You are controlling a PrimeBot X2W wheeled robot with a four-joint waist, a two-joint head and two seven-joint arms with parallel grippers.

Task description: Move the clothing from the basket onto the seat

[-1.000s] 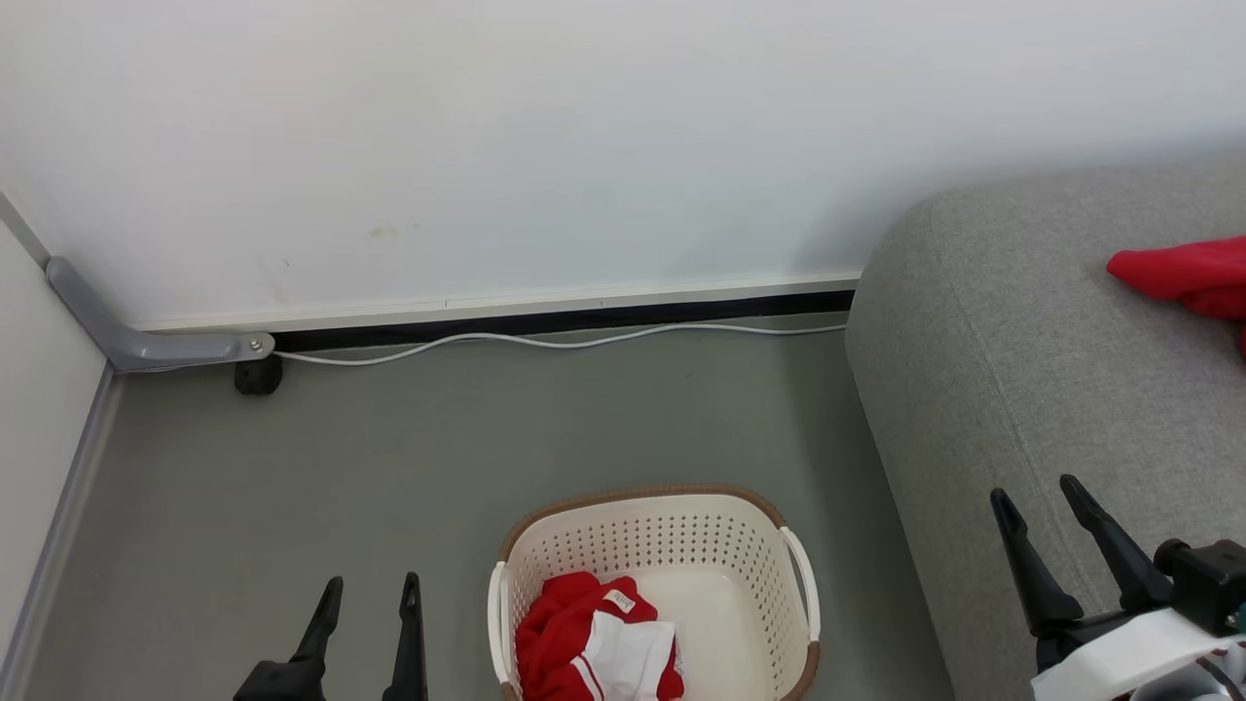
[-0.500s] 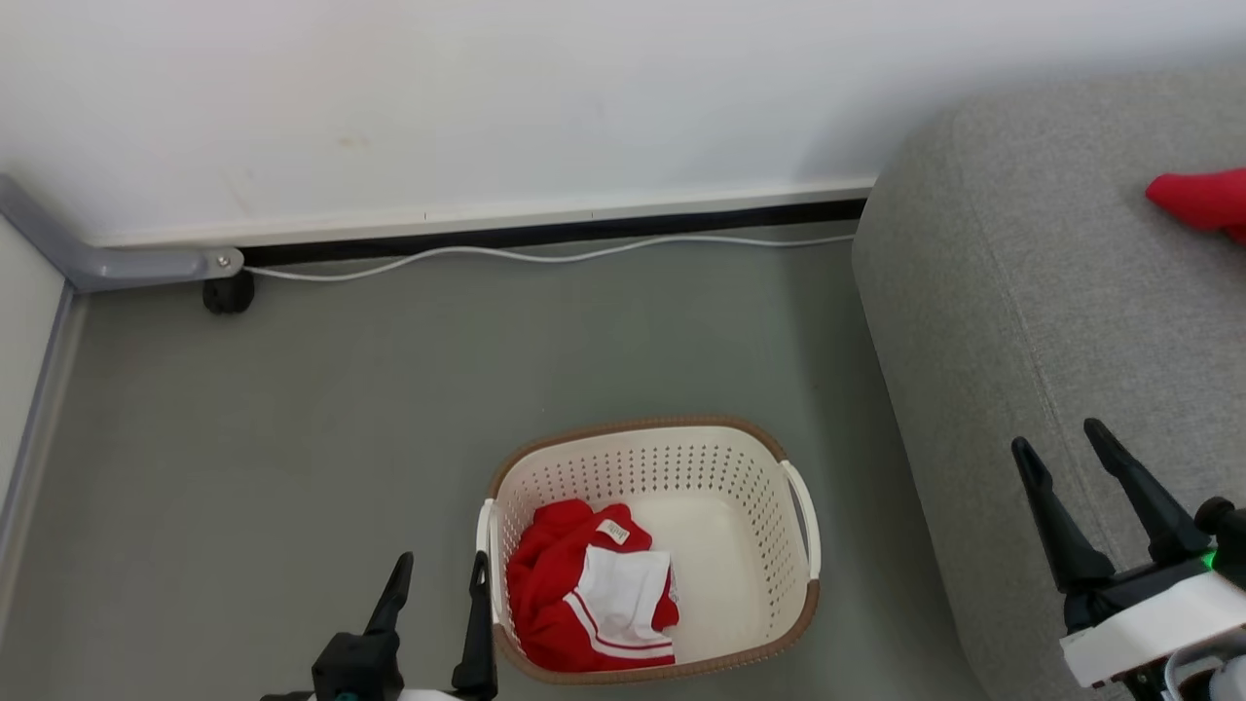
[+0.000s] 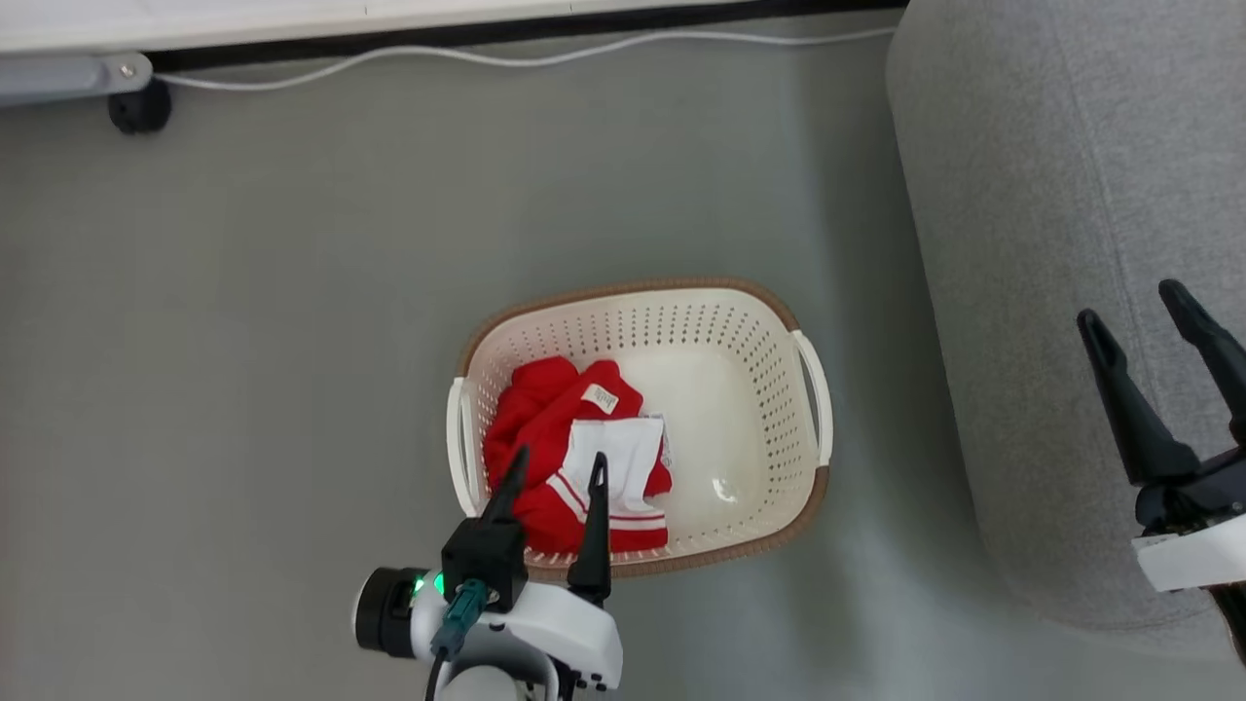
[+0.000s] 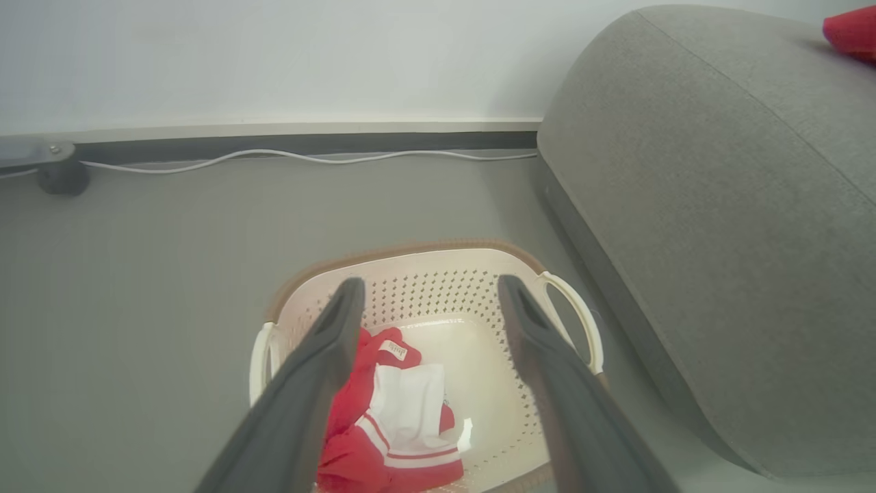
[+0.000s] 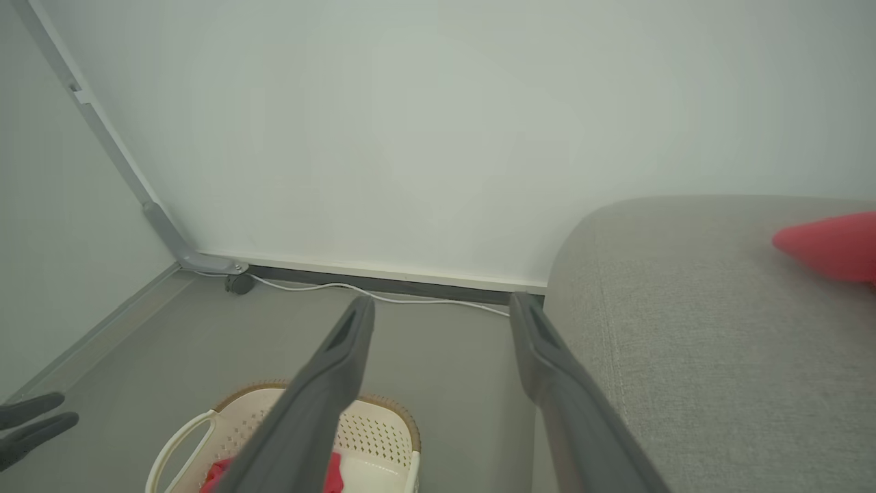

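grey floor (image 3: 243,292): plain and matte, runs from the left edge up to the seat
white cable (image 3: 487,55): loose along the skirting at the top, a small black foot (image 3: 139,105) near its left end
left fingers (image 3: 592,531): spread apart, nothing pinched, up over the near left end of the basket; tips line up with the red fabric from the head, can't tell if they touch it
clothing (image 3: 560,414): bunched red heap with a white panel, striped trim and a tiny label, in the left half of the basket
basket (image 3: 681,331): cream, holey sides, brown rim, on the floor just beside the seat, right half showing its shiny plastic bottom
seat (image 3: 1051,243): big light grey sofa on the right, rounded edge facing the basket, stitched seam running down it
right fingers (image 3: 1129,409): splayed too, holding nothing, over the seat's front part, well apart from the basket
red piece (image 4: 852,31): lying on top of the seat, far right corner of the left wrist view
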